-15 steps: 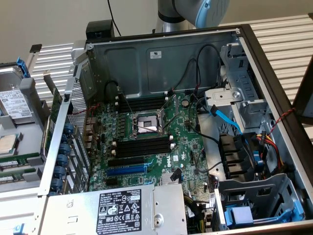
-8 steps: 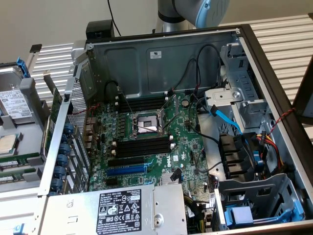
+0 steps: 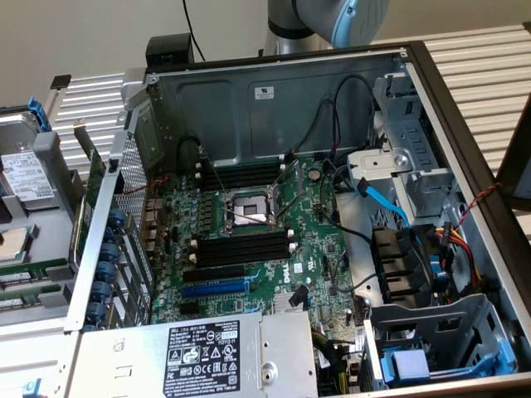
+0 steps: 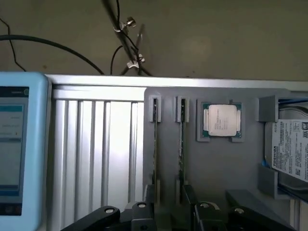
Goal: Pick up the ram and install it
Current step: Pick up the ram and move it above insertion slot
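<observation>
A blue-framed screen (image 4: pixel 14 144) sits well off to one side of the gripper (image 4: pixel 168 199). Its jaws stand a little apart, holding nothing. Just ahead of them a first ram (image 4: pixel 155 144) and a second ram (image 4: pixel 182 144) stand on edge in slots of a gray tray (image 4: pixel 216 168), one before each finger. Past the jaws' other side lie a processor (image 4: pixel 220 120), then a hard drive (image 4: pixel 288 154).

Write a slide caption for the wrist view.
Open gripper near two ram sticks standing on edge in a gray tray, beside a CPU and hard drive.
</observation>
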Available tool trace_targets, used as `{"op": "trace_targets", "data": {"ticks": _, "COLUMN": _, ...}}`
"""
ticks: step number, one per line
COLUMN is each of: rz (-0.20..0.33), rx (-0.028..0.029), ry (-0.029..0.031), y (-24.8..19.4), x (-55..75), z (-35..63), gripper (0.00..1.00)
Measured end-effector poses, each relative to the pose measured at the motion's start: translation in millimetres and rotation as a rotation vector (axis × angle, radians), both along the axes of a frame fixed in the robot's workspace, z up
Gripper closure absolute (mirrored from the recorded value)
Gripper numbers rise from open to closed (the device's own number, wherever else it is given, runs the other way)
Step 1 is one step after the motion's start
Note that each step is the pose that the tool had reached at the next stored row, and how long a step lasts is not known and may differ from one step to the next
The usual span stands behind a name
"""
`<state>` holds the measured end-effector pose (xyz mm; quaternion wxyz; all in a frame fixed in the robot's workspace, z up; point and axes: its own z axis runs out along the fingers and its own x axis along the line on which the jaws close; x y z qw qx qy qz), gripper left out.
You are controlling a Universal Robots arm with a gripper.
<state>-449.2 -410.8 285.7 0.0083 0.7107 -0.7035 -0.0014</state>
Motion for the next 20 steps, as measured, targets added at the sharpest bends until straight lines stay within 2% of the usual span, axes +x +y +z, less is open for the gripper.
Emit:
{"op": "trace_targets", "data": {"ticks": 4, "rz": -0.005, "rx": -0.0001, "ry": 0.0001, "y": -1.6, "x": -0.6, "z": -7.2, "gripper": 0.64}}
{"op": "trace_targets", "data": {"ticks": 10, "rz": -0.005, "rx": 0.0002, "ry": -0.0001, "y": -9.6, "x": -1.8, "z": -18.4, "gripper": 0.64}}
{"op": "trace_targets", "data": {"ticks": 16, "rz": 0.005, "rx": 0.0, "ry": 0.0009, "y": -11.7, "x": -1.9, "z": -29.1, "gripper": 0.64}}
{"op": "trace_targets", "data": {"ticks": 20, "rz": 0.029, "rx": 0.0, "ry": 0.0071, "y": -11.8, "x": -1.8, "z": -35.0, "gripper": 0.64}}
